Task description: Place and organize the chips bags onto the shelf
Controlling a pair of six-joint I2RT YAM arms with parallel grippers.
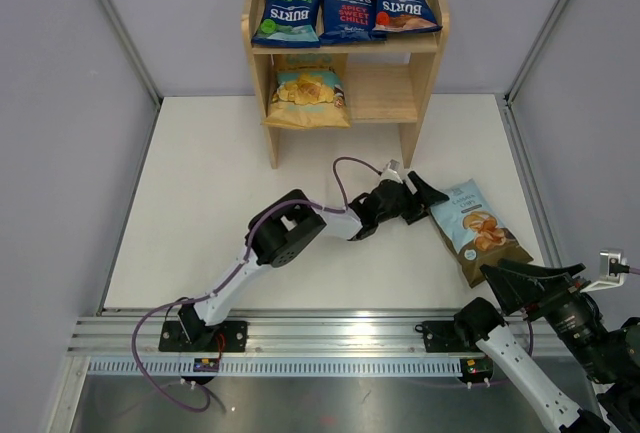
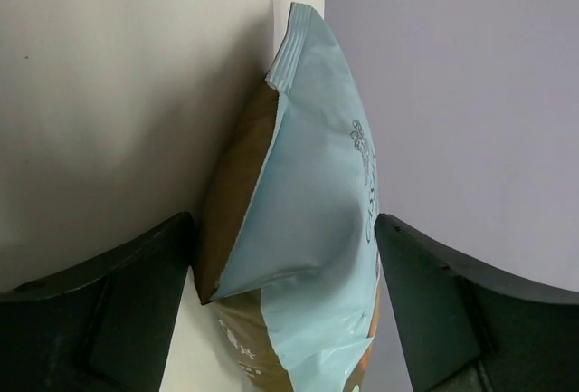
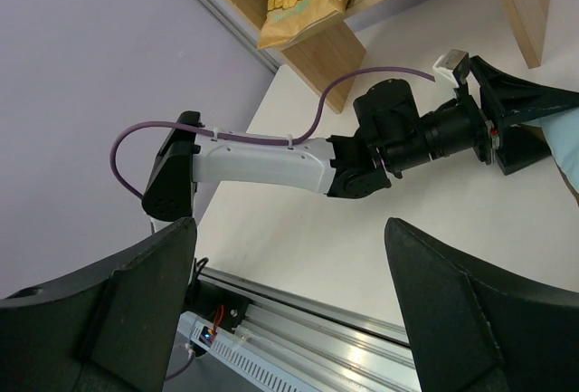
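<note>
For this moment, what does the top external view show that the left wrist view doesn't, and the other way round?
Only top external: the shelf, three dark-blue bags on its top tier, a tan bag on the lower tier, and the right arm. Only left wrist: the crimped end seam and brown side of the light-blue bag, close up between spread fingers. Both: that bag, the left pincer at it, and the white table.

place: robot lab test cell
walls: plain grey panels in metal frames box you in
table: bare white board
rail: aluminium, your left arm and right arm bolted on
cable: purple, exposed, zip-tied along left arm
</note>
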